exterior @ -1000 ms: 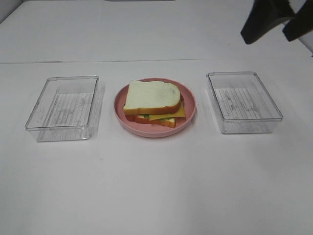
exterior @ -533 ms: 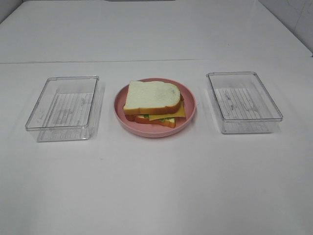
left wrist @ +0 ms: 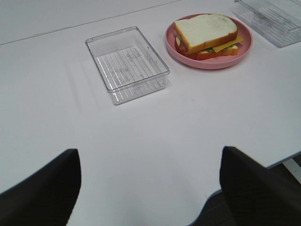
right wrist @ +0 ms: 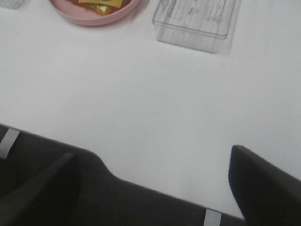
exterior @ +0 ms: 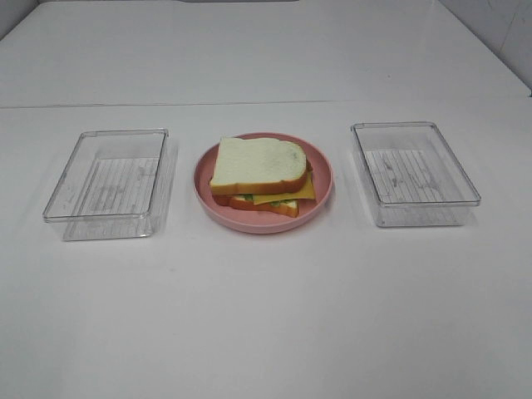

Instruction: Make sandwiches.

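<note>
1. The white table (exterior: 266, 316) fills the view.
2. Left gripper (left wrist: 149, 188) and right gripper (right wrist: 153, 181) hang spread wide, gripping nothing.
3. The sandwich (exterior: 260, 174) sits on a pink plate (exterior: 320, 199), well beyond both jaws, between two clear trays (exterior: 108, 183) (exterior: 413, 173).

Pink round plate (exterior: 320, 195) at frame centre, flanked left and right by clear plastic trays (exterior: 106, 184) (exterior: 415, 173), on white table (exterior: 266, 316).

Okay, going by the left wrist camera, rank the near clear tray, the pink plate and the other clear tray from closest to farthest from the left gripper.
1. Near clear tray, closest to the left gripper.
2. Pink plate, beside that tray, holding the sandwich.
3. Other clear tray, beyond the plate at the frame edge.
</note>
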Available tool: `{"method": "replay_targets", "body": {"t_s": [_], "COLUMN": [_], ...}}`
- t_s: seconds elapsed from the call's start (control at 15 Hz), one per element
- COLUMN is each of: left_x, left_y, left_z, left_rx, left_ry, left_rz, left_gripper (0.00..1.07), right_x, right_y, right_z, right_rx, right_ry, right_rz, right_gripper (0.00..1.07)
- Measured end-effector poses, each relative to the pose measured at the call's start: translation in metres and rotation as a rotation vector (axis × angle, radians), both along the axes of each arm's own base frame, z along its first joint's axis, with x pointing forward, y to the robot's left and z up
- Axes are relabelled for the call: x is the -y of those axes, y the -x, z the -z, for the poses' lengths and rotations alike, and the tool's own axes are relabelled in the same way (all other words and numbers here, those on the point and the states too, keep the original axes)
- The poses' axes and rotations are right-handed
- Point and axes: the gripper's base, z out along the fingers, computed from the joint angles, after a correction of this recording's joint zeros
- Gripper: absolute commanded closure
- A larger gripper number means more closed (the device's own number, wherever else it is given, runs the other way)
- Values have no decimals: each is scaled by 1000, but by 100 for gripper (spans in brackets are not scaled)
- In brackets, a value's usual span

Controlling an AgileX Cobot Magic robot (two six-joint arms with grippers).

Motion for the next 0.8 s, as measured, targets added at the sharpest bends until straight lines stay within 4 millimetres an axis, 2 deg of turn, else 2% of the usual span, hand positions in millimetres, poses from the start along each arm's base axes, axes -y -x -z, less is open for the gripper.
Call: {"method": "replay_targets", "body": {"t_s": [0.07, 0.27, 0.8], "left_x": [0, 0, 0], "left_y": [0, 0, 0], "left_z": [0, 0, 0], "left_rx": [1, 1, 0], "left_ry": [-2, -3, -4], "left_rz": [1, 2, 2], "left_gripper": [29, 29, 29], "right_x": [5, 9, 9], "right_y": [7, 3, 2], "right_z": [10, 15, 15], "right_rx": [42, 104, 110], "right_ry": [-9, 23, 29], "right_rz": [47, 73, 76], "right_gripper": [26, 26, 26]}}
